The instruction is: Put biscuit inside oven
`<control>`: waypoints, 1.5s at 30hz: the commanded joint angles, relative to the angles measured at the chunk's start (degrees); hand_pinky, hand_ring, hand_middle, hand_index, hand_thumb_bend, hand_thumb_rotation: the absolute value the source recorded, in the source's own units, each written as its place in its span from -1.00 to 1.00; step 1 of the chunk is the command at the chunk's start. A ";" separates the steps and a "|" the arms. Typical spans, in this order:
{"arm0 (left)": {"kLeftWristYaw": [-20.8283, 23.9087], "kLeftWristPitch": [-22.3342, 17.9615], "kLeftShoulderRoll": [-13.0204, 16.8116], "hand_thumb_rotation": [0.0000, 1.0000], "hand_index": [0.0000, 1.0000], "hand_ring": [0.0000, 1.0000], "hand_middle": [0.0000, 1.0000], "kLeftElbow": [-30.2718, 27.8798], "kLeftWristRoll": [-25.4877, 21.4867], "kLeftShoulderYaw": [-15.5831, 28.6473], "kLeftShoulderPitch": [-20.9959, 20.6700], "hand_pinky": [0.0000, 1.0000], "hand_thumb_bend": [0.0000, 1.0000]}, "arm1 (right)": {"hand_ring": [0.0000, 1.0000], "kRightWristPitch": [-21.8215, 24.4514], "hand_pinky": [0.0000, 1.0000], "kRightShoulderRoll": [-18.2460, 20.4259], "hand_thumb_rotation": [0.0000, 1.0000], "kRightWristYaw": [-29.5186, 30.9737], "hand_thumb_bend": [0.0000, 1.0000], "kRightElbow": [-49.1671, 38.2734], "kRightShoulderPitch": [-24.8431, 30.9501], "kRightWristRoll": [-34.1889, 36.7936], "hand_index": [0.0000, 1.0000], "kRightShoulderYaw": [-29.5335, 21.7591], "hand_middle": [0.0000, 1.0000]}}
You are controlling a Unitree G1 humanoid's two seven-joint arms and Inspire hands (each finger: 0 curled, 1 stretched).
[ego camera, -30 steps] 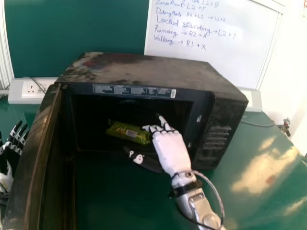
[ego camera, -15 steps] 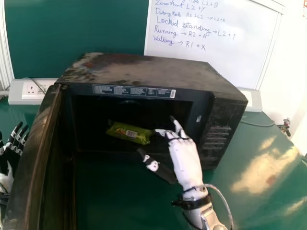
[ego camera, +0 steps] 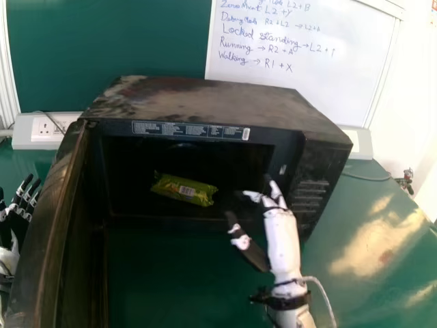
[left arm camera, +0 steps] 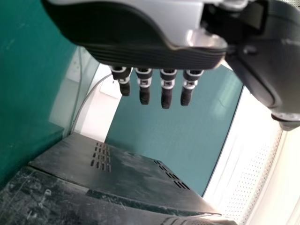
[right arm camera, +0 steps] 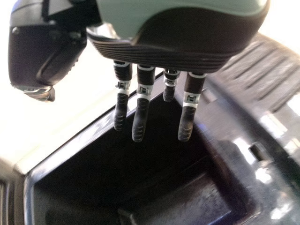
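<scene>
Green biscuit packet lies inside the microwave, door wide, presumably for access; right hand open, empty; left hand open too.

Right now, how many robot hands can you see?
2. The left hand is at the head view's left edge, past the open door. The right hand is at the oven's mouth, to the right of the biscuit.
</scene>
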 commanded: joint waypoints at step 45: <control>-0.65 -0.14 -1.91 -1.00 0.79 0.44 0.58 2.94 -0.56 0.03 1.66 -0.01 -0.75 | -0.03 5.69 -0.14 0.62 0.20 30.13 0.01 4.06 -2.32 31.57 0.34 -22.37 0.15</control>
